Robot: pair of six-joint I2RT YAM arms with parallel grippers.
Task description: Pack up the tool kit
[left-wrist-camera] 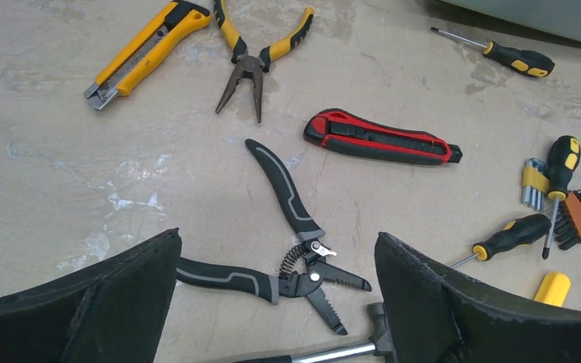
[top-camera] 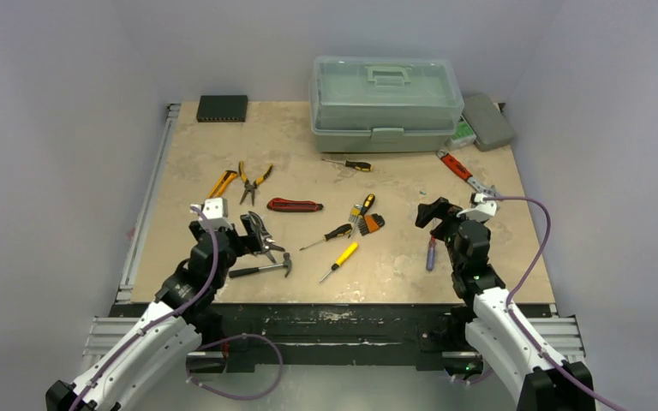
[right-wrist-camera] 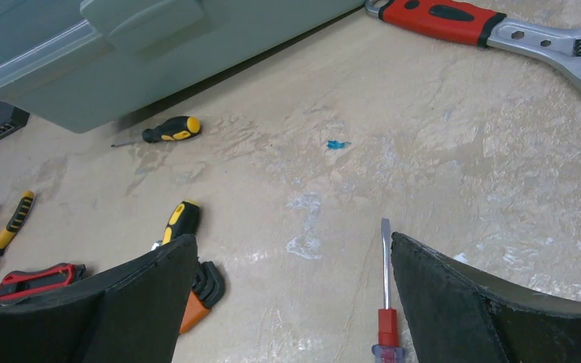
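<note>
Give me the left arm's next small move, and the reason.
Probably lower the left gripper straight down onto the black pliers. Its fingers are open and empty, and in the wrist view the pliers lie on the table right between them.

Two arms on show, the left arm (top-camera: pixel 137 342) and right arm (top-camera: pixel 514 334), each with white shells low down and black joints higher up. A purple cable (top-camera: pixel 538 248) trails along each one. Up close, the fingers (left-wrist-camera: pixel 106 302) are matte black wedges with rough, scuffed edges.
</note>
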